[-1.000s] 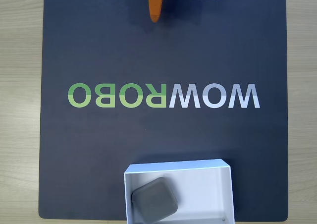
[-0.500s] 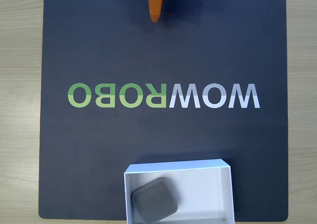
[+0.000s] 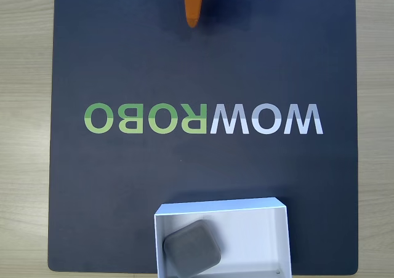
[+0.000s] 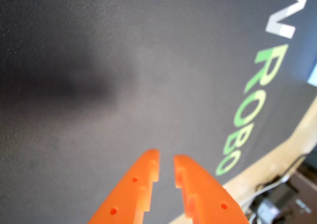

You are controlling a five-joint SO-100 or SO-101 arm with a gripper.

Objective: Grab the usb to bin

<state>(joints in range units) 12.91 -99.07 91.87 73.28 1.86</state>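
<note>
At lower centre of the fixed view, the usb (image 3: 192,250) lies inside the bin (image 3: 258,211), unmoved; the bin's lower edge is cropped. Top of frame, the orange gripper (image 3: 193,23) stays empty, jaws nearly closed.

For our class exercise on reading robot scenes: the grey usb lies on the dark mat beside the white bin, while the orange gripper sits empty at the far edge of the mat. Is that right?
Not quite. In the fixed view the usb lies inside the bin, in its left part, not on the mat beside it. The rest holds: the orange gripper sits empty at the mat's far edge.
</note>
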